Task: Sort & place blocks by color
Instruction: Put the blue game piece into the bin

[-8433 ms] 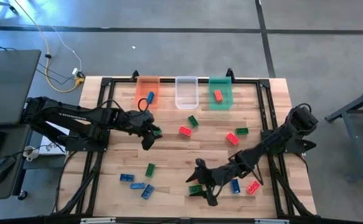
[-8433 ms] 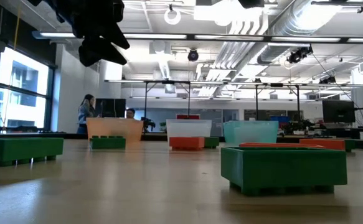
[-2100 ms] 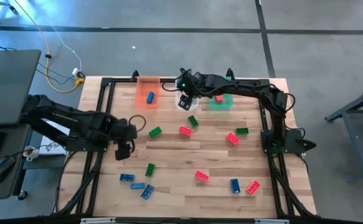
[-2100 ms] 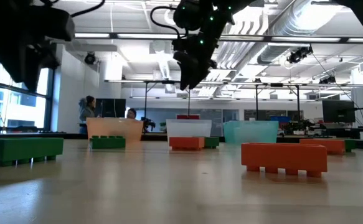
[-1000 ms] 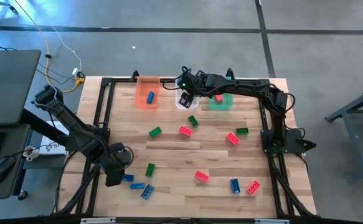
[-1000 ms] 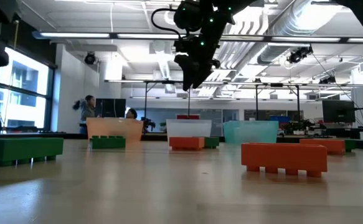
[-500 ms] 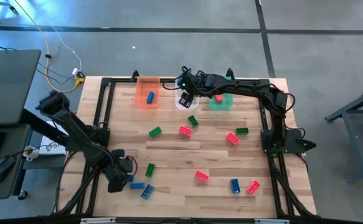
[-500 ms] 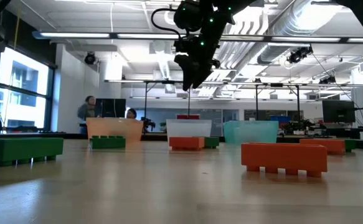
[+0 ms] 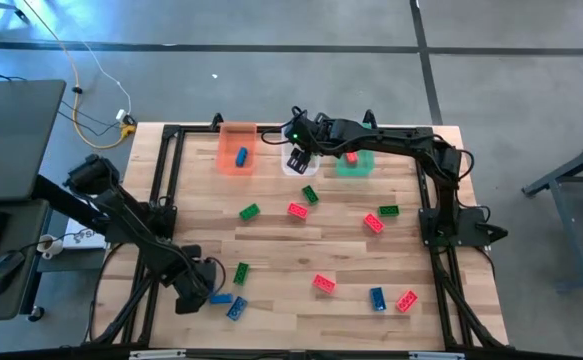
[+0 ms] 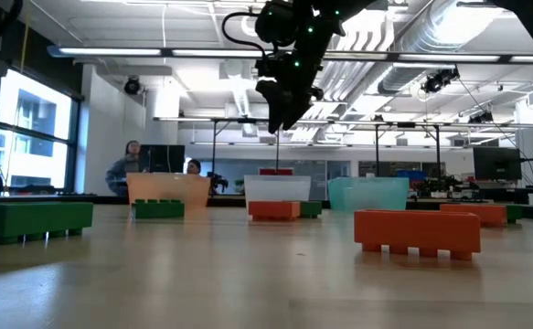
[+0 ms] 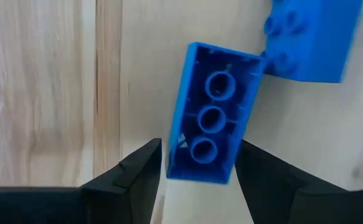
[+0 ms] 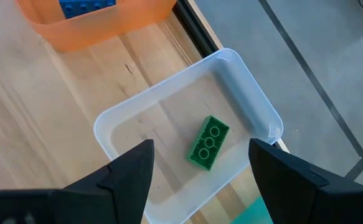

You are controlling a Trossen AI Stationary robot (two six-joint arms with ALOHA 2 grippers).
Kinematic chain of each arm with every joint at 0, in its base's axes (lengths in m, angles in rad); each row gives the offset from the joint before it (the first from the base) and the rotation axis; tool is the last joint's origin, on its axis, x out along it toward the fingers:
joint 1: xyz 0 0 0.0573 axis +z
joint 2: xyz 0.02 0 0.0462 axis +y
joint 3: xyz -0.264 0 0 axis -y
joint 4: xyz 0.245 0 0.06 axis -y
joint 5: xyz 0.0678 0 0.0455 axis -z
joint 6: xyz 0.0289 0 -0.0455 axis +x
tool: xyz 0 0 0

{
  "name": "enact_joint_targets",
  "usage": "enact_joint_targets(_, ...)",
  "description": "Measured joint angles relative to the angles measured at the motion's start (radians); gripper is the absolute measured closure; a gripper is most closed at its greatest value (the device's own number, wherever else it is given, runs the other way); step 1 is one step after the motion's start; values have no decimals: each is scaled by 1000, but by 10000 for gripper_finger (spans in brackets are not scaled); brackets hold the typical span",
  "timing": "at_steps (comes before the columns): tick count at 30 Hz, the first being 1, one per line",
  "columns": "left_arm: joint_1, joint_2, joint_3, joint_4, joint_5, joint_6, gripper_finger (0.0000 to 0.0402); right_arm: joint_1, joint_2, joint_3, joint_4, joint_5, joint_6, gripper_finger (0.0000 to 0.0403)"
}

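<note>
My left gripper [image 9: 195,291] points down near the table's near left, open. Its fingers [image 11: 145,174] stand on either side of a blue block [image 11: 210,115] that lies on the wood upside down, hollow side up. A second blue block [image 11: 309,36] lies just beyond it. My right gripper [image 9: 298,161] hangs open above the clear bin [image 12: 249,93], on whose floor a green block [image 12: 207,142] lies flat. The orange bin [image 9: 236,150] holds a blue block [image 9: 241,156], and the green bin [image 9: 354,150] holds a red block [image 9: 351,155].
Loose blocks lie across the table: green [image 9: 249,211], [image 9: 310,194], [image 9: 388,211], [image 9: 241,272]; red [image 9: 297,210], [image 9: 373,223], [image 9: 323,284], [image 9: 406,300]; blue [image 9: 377,298], [image 9: 236,309]. The three bins line the far edge. A black frame [image 9: 161,200] runs along the table's sides. People sit in the room behind.
My left gripper has moved toward the table's near edge and down, over the group of blue blocks at the near left, staying open.
</note>
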Motion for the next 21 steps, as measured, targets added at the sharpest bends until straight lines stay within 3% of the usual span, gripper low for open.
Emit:
enact_joint_targets(8,0,65,4,9,-15,-3,224,0,0,0,0,0,-6,153)
enact_joint_targets(14,0,48,2,9,-40,5,290,1,-5,0,-11,-5,-16,153)
enact_joint_targets(21,3,27,-1,11,-97,1,293,24,-73,2,-46,-10,-20,153)
